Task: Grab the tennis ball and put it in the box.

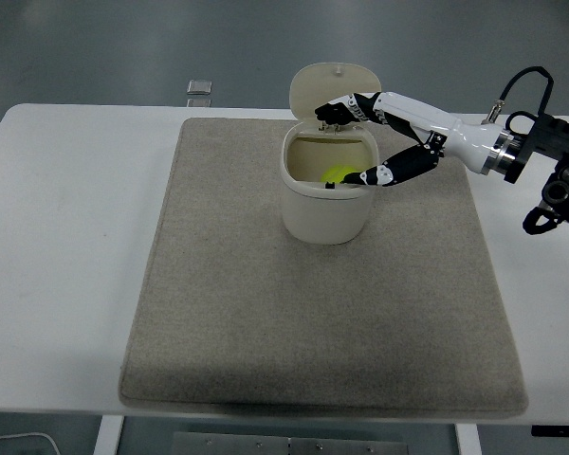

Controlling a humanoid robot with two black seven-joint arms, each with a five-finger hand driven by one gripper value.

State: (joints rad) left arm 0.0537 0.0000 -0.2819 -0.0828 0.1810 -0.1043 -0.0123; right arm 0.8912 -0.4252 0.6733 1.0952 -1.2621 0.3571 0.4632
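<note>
The tennis ball [337, 174] sits down inside the box [325, 197], only its yellow top showing over the near-right part of the rim. The box is a cream, round-cornered tub standing upright on a grey-beige mat [322, 284], toward the mat's far edge, with its hinged lid [334, 88] tipped up and back behind the opening.

The right hand [379, 142] reaches in from the right edge of the bench [66, 237], its white forearm running back to a black wrist joint with a looped cable [522, 90] above it. The hand hangs over the open mouth of the box with its fingers [346, 107] spread wide and holding nothing: the upper ones stretch across toward the lid's base, while the thumb lies lower, its black tip over the box's front-right rim and just beside the ball. From where I stand I cannot tell whether the thumb tip actually touches the rim or the ball.

The mat covers most of the middle of the white bench, its long sides running away from me. Beyond the bench's far edge, on the dark floor, lies a small square grey plate [199, 87], well apart from everything else. The left arm is nowhere to be seen
</note>
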